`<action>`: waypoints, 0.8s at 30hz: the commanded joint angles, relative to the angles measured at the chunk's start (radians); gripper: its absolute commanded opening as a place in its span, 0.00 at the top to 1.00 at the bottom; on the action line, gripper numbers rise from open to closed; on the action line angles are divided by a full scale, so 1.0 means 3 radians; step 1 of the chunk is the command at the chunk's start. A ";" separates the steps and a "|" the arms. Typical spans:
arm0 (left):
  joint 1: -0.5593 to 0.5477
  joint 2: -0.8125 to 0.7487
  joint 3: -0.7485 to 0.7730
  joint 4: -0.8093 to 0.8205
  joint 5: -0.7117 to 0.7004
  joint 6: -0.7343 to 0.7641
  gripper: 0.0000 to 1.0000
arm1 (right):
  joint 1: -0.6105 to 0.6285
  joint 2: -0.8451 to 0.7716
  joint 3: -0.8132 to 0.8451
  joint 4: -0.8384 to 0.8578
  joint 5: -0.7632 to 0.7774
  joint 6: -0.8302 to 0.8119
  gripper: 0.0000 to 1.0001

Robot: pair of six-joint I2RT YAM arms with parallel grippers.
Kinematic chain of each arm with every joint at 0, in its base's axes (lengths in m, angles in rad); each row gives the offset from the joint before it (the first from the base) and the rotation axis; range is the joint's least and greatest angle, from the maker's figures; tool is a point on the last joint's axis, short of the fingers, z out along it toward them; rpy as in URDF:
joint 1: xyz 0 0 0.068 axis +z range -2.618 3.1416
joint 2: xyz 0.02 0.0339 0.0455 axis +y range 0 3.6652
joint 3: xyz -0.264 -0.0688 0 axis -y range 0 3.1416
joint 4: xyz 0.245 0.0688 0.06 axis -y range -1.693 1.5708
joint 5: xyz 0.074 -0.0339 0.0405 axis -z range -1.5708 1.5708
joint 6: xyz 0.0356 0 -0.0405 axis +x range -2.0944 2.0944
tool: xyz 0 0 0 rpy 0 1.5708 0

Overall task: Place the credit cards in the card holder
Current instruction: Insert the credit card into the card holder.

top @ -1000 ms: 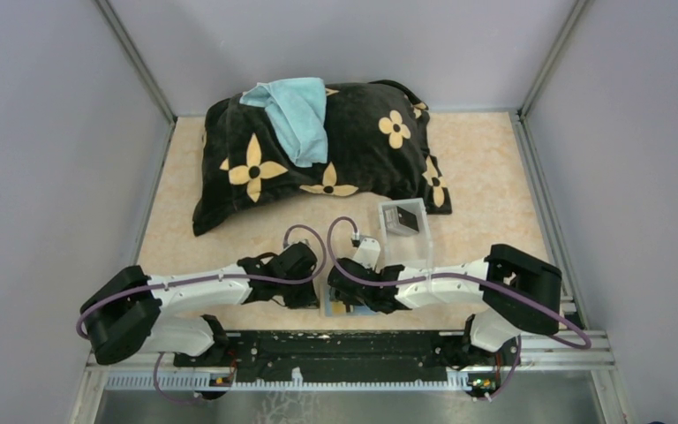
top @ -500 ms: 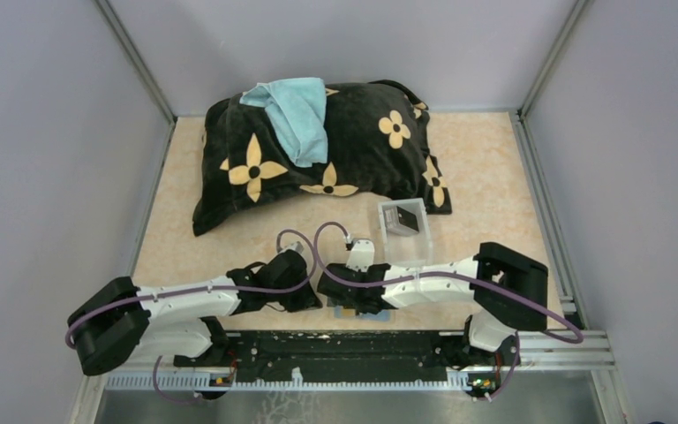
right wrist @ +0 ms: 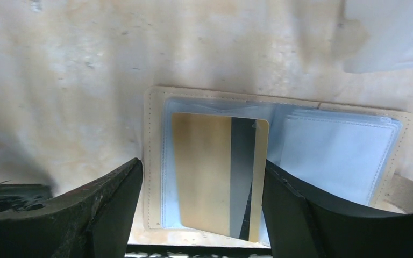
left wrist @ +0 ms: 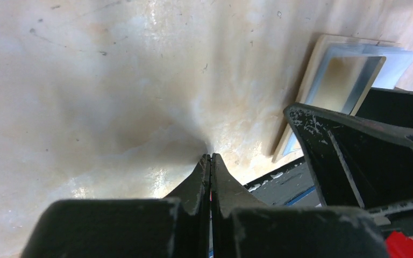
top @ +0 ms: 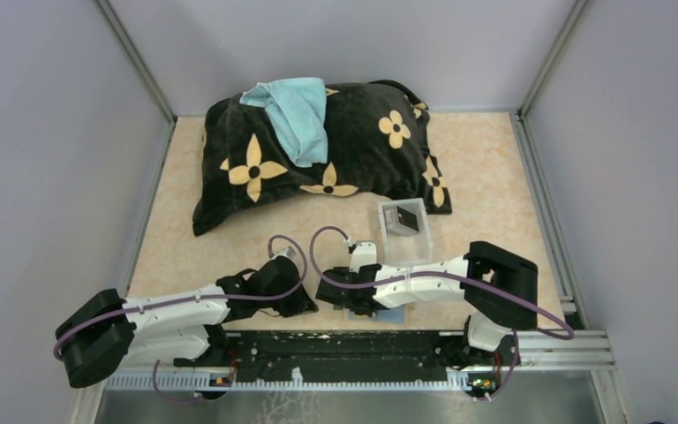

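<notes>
— Where is the card holder?

— The card holder (right wrist: pixel 333 156) lies open and flat on the table (top: pixel 485 177), straight under my right gripper (right wrist: pixel 201 164). It has a tan border and clear sleeves on both halves.

— How do that gripper's jaws stand?

— Spread wide, one finger on each side of the holder's left half, with nothing clasped between them. They hang low over it. I cannot tell whether either finger touches it.

— And the cards?

— One gold card (right wrist: pixel 204 177) with a dark stripe lies on the holder's left half, a little askew, its lower edge near the holder's near border. I cannot tell whether it sits under the clear plastic or on top of it. Some dark cards (top: pixel 402 221) rest in a clear tray (top: pixel 410 247) just beyond the holder's far side. I cannot count them from here.

— Your other arm?

— My left gripper (left wrist: pixel 211 158) is just beside the holder, off its left edge, over bare table. Its jaws are pressed together tip to tip and grip nothing. The tips point down close to the surface, but I cannot make out whether they touch it.

— Anything else around?

— Well beyond the holder, past the tray, a dark pillow (top: pixel 318 159) with yellow flowers lies on the table, and a teal cloth (top: pixel 296 110) is draped over its top.
</notes>
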 commanded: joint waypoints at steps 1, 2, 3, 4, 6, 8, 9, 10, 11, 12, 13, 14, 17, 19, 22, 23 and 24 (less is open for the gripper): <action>-0.0028 -0.0037 -0.0208 -0.0472 -0.0092 0.0015 1.00 | 0.0022 0.0223 0.0025 -0.0610 -0.0042 0.0028 0.23; -0.0028 -0.0071 -0.0219 -0.0438 -0.0087 0.0004 1.00 | 0.0023 0.0275 0.0064 -0.0633 -0.0045 0.0016 0.22; -0.0028 -0.0103 -0.0246 -0.0405 -0.0073 -0.0006 1.00 | 0.0031 0.0327 0.0094 -0.0651 -0.0042 0.0013 0.22; -0.0028 -0.0138 -0.0264 -0.0378 -0.0065 -0.0010 0.99 | 0.0042 0.0362 0.0117 -0.0667 -0.0045 0.0013 0.22; -0.0029 -0.0190 -0.0286 -0.0364 -0.0069 -0.0017 0.99 | 0.0059 0.0414 0.0138 -0.0678 -0.0060 0.0020 0.22; -0.0029 -0.0227 -0.0306 -0.0371 -0.0074 -0.0019 1.00 | 0.0067 0.0439 0.0126 -0.0673 -0.0078 0.0040 0.22; -0.0028 -0.0241 -0.0321 -0.0369 -0.0071 -0.0020 1.00 | 0.0064 0.0450 0.0117 -0.0668 -0.0089 0.0045 0.22; -0.0030 -0.0253 -0.0337 -0.0369 -0.0067 -0.0026 1.00 | 0.0066 0.0460 0.0113 -0.0671 -0.0093 0.0054 0.22; -0.0031 -0.0261 -0.0352 -0.0369 -0.0065 -0.0031 1.00 | 0.0068 0.0465 0.0107 -0.0673 -0.0097 0.0069 0.24; -0.0031 -0.0268 -0.0363 -0.0365 -0.0060 -0.0036 1.00 | 0.0072 0.0457 0.0099 -0.0673 -0.0101 0.0084 0.27; -0.0035 -0.0271 -0.0375 -0.0357 -0.0055 -0.0032 1.00 | 0.0079 0.0442 0.0091 -0.0666 -0.0109 0.0095 0.30; -0.0032 -0.0268 -0.0387 -0.0340 -0.0047 -0.0034 0.99 | 0.0083 0.0429 0.0079 -0.0648 -0.0113 0.0101 0.33; -0.0030 -0.0251 -0.0408 -0.0291 -0.0031 -0.0037 0.99 | 0.0079 0.0418 0.0092 -0.0647 -0.0118 0.0114 0.38; -0.0037 -0.0209 -0.0407 -0.0250 -0.0019 -0.0025 0.99 | 0.0079 0.0430 0.0101 -0.0640 -0.0130 0.0112 0.40; -0.0032 -0.0145 -0.0408 -0.0199 0.0004 -0.0015 1.00 | 0.0079 0.0448 0.0093 -0.0646 -0.0145 0.0121 0.41; -0.0033 -0.0131 -0.0408 -0.0184 0.0009 -0.0013 1.00 | 0.0079 0.0444 0.0087 -0.0655 -0.0145 0.0135 0.40; -0.0033 -0.0121 -0.0409 -0.0174 0.0012 -0.0009 1.00 | 0.0081 0.0432 0.0080 -0.0668 -0.0134 0.0140 0.38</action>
